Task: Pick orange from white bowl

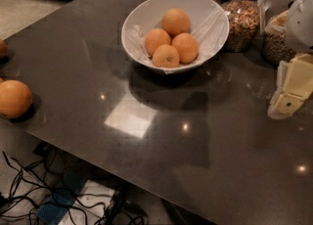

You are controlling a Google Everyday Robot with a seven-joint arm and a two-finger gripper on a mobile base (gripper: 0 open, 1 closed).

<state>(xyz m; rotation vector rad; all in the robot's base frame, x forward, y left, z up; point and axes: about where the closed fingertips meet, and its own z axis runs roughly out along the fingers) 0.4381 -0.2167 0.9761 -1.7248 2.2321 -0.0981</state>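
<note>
Camera view: hand [286,102] right of bowl [139,16]

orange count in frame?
6 oranges. Four in the bowl: back, left, right, front. One on the table at left, one cropped behind it. Others may hide beneath. End effector at right, off the bowl.

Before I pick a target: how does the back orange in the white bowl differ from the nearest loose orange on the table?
The back orange sits against others inside the white bowl; the loose orange sits on the table. The back orange lies nearer the claw, at the right edge; the loose orange lies far left. Both look round.
</note>
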